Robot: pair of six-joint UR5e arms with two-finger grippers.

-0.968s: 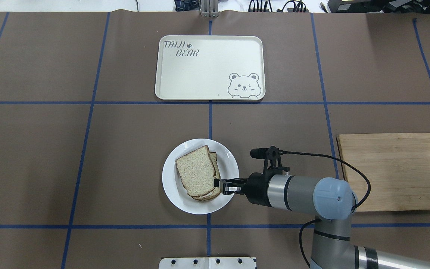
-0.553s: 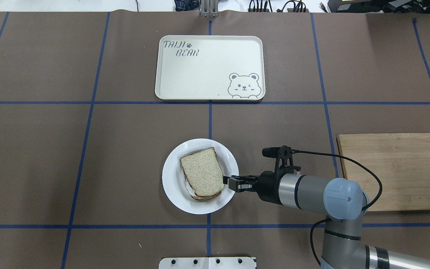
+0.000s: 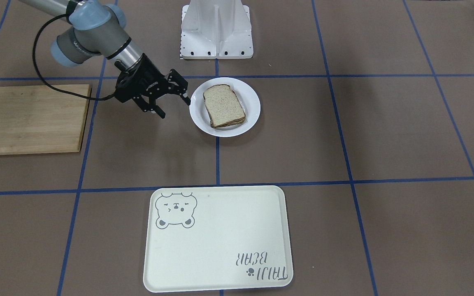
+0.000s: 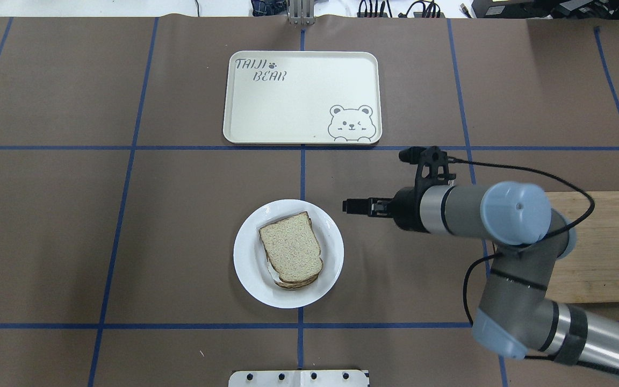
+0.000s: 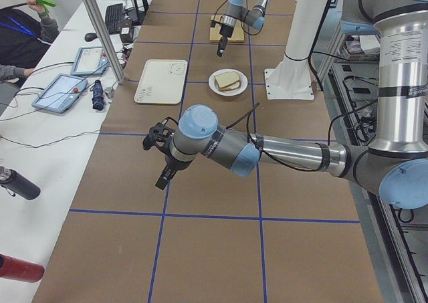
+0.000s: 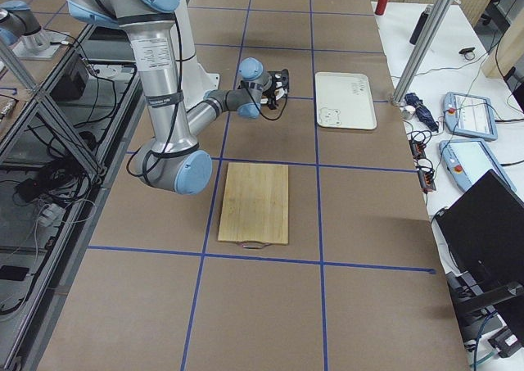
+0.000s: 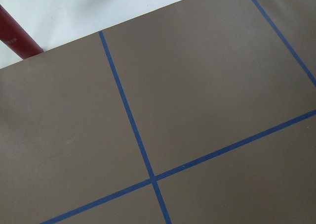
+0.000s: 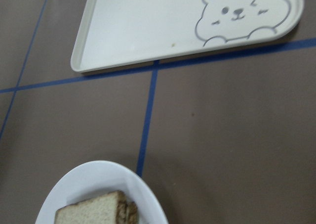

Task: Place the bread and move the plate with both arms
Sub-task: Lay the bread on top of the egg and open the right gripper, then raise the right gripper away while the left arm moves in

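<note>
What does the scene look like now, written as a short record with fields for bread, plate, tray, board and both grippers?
bread: flat on top of another slice, on the plate
plate: on the table, between robot and tray
tray: nothing on it
cutting board: on the robot's right, nothing on it
right gripper: open, empty, beside the plate, not touching the bread
left gripper: far from the plate, over bare table; open or shut cannot be told

Glossy, smooth white plate (image 4: 247,269); rough, porous bread (image 4: 290,247); matt cream tray (image 4: 288,107); grained wooden board (image 4: 610,258); matt brown paper-like table cover (image 4: 46,215).
</note>
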